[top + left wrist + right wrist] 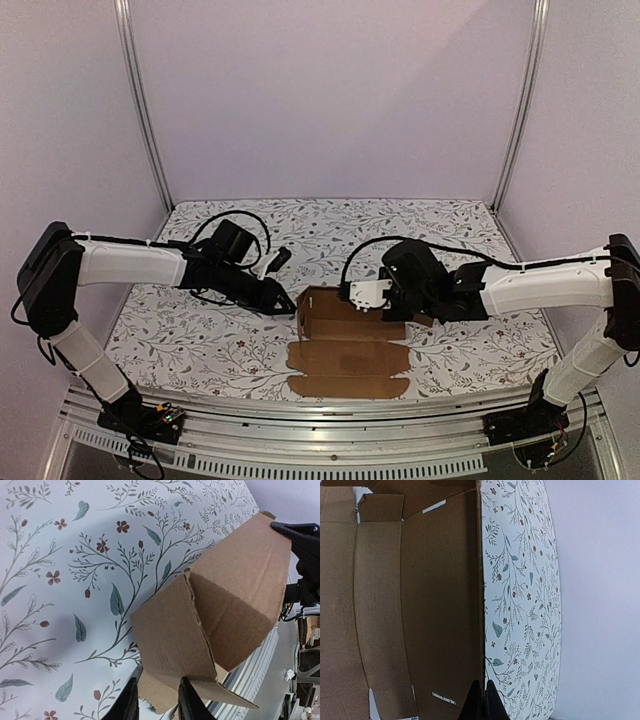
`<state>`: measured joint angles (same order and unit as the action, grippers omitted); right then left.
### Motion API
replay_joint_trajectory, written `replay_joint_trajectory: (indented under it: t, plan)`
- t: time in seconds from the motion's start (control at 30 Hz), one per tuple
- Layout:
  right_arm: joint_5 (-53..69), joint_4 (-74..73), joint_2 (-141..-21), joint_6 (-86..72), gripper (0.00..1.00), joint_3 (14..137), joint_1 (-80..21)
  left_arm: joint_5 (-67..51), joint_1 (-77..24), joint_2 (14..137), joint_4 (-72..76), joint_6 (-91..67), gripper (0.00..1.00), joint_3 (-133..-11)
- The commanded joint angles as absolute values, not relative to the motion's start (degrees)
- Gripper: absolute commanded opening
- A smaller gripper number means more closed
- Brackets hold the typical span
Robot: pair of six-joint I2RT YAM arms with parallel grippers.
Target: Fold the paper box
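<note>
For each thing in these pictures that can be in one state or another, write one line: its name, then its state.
paper box: partly folded, far and left walls raised, near panels lying flat on the cloth.
left gripper: slightly open, fingertips either side of the box's left corner.
right gripper: shut, fingertips pinched on the far wall's edge.
tablecloth: spread flat under the box.
</note>
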<state>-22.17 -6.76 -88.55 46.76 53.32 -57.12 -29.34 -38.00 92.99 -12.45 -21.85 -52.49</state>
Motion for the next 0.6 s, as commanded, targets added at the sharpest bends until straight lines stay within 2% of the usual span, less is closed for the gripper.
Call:
replay_joint_trajectory:
  t: [0.0,0.2,0.57]
  plan:
    - [-23.6,-5.6,-86.2,45.1,0.00,51.7,-58.4,-29.8,-39.3,93.0,-9.6,-20.7,0.30,-52.4]
    - [-24.1,-5.7,-85.7,44.1,0.00,51.2,-59.0,-30.2,-40.8,94.2,-8.7,-19.8,0.35,-53.0]
    - [-25.5,-6.0,-86.4,43.4,0.00,51.3,-60.0,-25.7,-44.1,92.2,-9.4,-19.6,0.36,-50.7]
